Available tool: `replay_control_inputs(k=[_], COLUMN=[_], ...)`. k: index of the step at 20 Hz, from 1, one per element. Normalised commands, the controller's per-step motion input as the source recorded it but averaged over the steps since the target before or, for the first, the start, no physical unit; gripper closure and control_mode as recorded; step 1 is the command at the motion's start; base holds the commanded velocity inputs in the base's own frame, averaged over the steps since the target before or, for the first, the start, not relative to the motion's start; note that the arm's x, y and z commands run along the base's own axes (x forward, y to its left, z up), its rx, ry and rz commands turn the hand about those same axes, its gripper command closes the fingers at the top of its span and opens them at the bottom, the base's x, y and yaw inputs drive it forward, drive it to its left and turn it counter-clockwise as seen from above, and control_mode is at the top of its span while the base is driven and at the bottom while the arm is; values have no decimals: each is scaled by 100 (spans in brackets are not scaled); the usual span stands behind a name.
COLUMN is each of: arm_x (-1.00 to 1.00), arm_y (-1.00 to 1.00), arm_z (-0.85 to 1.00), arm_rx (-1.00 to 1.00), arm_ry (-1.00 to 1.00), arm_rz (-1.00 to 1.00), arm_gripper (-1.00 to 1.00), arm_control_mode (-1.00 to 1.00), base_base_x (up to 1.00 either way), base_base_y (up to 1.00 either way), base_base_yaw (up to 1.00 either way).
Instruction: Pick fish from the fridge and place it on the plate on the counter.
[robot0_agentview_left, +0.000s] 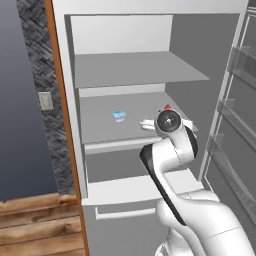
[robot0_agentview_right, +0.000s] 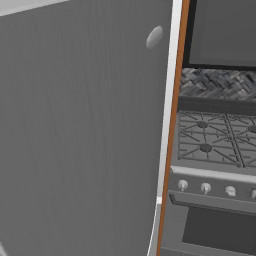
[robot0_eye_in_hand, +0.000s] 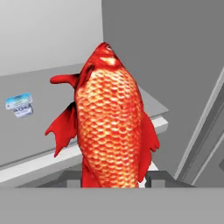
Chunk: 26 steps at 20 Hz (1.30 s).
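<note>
Left base view: fridge (robot0_agentview_left: 75, 150) stands open, door (robot0_agentview_left: 235, 115) swung to the right w/ clear shelves. Arm reaches in over the middle shelf (robot0_agentview_left: 100, 117); gripper (robot0_agentview_left: 162, 111) sits behind the round wrist, mostly hidden. A bit of red, the fish (robot0_agentview_left: 165, 107), peeks just above the wrist, at the right end of that shelf. Small pale blue cup (robot0_agentview_left: 119, 116) stands on the same shelf, left of the hand, apart from it. Upper shelf bare grey; drawer (robot0_agentview_left: 125, 212) at bottom w/ a bar handle. Light switch (robot0_agentview_left: 46, 101) on the dark tiled wall to the left, wood floor below.

Right base view: flat grey fridge side panel (robot0_agentview_right: 80, 130) takes most of the frame, w/ orange-brown trim (robot0_agentview_right: 172, 125) along its edge. Beyond it a stove (robot0_agentview_right: 215, 140) w/ black grates, knobs, oven door under.

Hand view: fish (robot0_eye_in_hand: 111, 118) big & centred, scales bright red-orange, head pointing away from the camera, lower body between the two dark fingertips (robot0_eye_in_hand: 159, 177). Gripper (robot0_eye_in_hand: 114, 179) clenched on the fish, lifted clear of the shelf (robot0_eye_in_hand: 39, 131). Cup (robot0_eye_in_hand: 19, 105) at left on the shelf, well apart from the fish.
</note>
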Motion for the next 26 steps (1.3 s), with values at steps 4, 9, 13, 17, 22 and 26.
replay_control_inputs(k=[4, 9, 13, 17, 22, 26], arm_x=[0, 0, 0, 0, 0, 0], arm_y=[0, 0, 0, 0, 0, 0], arm_z=[0, 0, 0, 0, 0, 0], arm_rx=[0, 0, 0, 0, 0, 0], arm_ry=[0, 0, 0, 0, 0, 0], arm_rz=[0, 0, 0, 0, 0, 0], arm_gripper=[100, 100, 100, 100, 100, 100], arm_control_mode=[100, 100, 100, 100, 100, 100], base_base_x=[-45, -34, -16, -18, -30, -41], base_base_y=[6, 23, 44, 51, 42, 31], base_base_yaw=[-2, -5, -8, -12, -16, -21])
